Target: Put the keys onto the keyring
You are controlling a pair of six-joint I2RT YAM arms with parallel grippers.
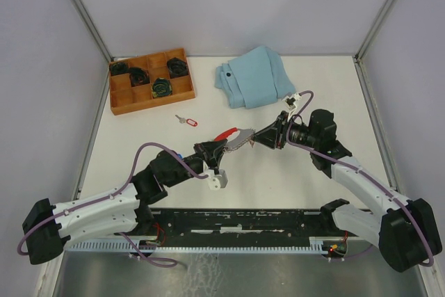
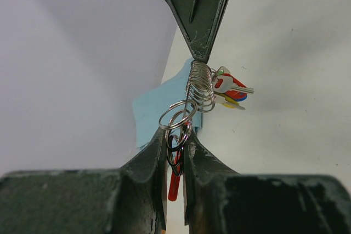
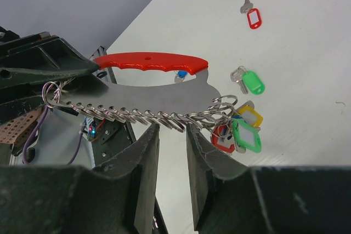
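Note:
The keyring (image 1: 233, 135) is a red strip (image 3: 148, 61) on a metal plate with a row of silvery loops (image 3: 137, 116), held above the table between both arms. My left gripper (image 1: 220, 147) is shut on its one end; rings and the red strip sit between the jaws (image 2: 176, 135). My right gripper (image 1: 260, 137) has its fingers slightly apart, tips (image 3: 171, 127) against the loop row. Keys with green, yellow and red tags (image 3: 237, 130) hang bunched at the far end (image 2: 230, 89). A green-tagged key (image 3: 251, 81) shows beside them. One loose red-tagged key (image 1: 186, 121) lies on the table (image 3: 252, 16).
A folded light-blue cloth (image 1: 254, 78) lies at the back, right of centre, and shows behind the loops (image 2: 156, 108). A wooden compartment tray (image 1: 149, 81) with dark coiled items stands at the back left. White walls enclose three sides.

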